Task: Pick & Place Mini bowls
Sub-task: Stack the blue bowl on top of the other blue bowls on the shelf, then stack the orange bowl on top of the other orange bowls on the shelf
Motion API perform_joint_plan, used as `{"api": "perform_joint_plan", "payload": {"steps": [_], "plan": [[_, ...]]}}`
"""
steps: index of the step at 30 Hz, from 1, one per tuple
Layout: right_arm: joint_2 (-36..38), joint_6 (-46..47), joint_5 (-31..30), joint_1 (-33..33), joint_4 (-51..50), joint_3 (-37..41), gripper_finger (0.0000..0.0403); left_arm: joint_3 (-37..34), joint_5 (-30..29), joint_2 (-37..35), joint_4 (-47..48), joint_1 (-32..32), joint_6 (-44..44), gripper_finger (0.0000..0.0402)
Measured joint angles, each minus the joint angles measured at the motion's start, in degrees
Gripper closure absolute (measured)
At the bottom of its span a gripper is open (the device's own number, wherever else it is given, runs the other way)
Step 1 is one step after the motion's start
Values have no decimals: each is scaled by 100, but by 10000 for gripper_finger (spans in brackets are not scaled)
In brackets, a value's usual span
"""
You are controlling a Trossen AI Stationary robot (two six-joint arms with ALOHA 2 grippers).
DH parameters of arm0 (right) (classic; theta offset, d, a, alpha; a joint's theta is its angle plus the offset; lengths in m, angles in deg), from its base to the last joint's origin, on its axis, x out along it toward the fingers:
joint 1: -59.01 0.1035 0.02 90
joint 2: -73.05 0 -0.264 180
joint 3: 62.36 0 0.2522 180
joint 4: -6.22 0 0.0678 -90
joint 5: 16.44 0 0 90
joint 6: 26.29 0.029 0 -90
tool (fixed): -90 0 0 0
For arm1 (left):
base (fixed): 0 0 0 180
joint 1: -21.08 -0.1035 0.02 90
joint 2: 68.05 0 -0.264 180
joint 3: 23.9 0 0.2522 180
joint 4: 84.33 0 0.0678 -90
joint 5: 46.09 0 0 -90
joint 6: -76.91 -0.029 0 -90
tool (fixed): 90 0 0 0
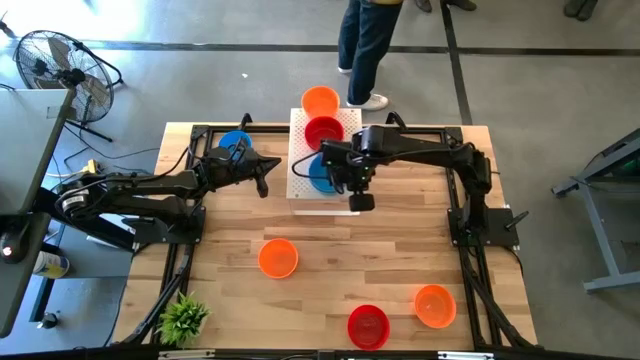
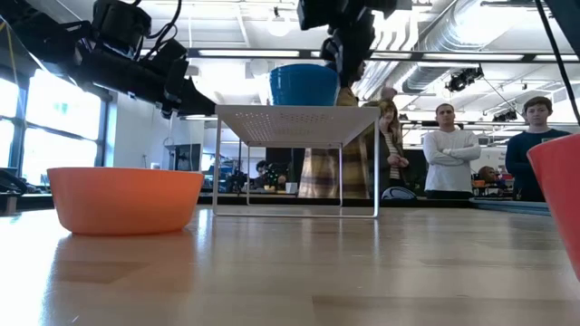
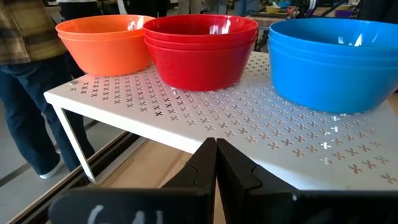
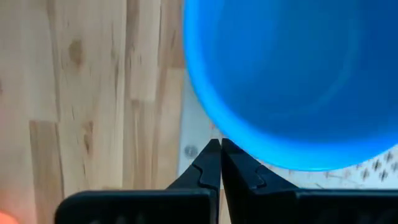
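Standing on the pale wooden plank table point(image 1: 330, 240), a white perforated metal platform point(image 1: 300, 185) on thin wire legs, carrying three stacks of small round glossy plastic bowls in a row: orange bowls point(image 3: 106, 40) at the far end, red bowls point(image 3: 200, 50) in the middle, blue bowls point(image 3: 333, 62) at the near end. Hovering right over the blue stack's rim, the right gripper point(image 4: 220, 144), fingers pressed together and holding nothing. Waiting just beside the platform, the left gripper point(image 3: 216, 144), fingers likewise together, another blue plastic bowl point(image 1: 233, 142) behind its arm. Scattered loose on the near half of the table: one orange bowl point(image 1: 278, 257), one red bowl point(image 1: 367, 325), one more orange bowl point(image 1: 434, 305). Nearby: a small green plant point(image 1: 185, 318), a floor fan point(image 1: 55, 62), people point(image 2: 450, 149) standing beyond the table.
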Motion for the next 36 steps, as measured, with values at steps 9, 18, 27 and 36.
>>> {"api": "perform_joint_plan", "payload": {"steps": [9,18,27,36], "plan": [[8,-46,4,-13,354,0,400,0,0,0,-2,0,0,396],[817,547,-28,336,561,326,402,0,4,0,22,0,-21,396],[2803,1445,128,786,3583,3644,403,0,9,0,37,0,-20,396],[3941,2625,-161,1542,5775,5845,403,2,17,0,-9,0,-20,396]]}}
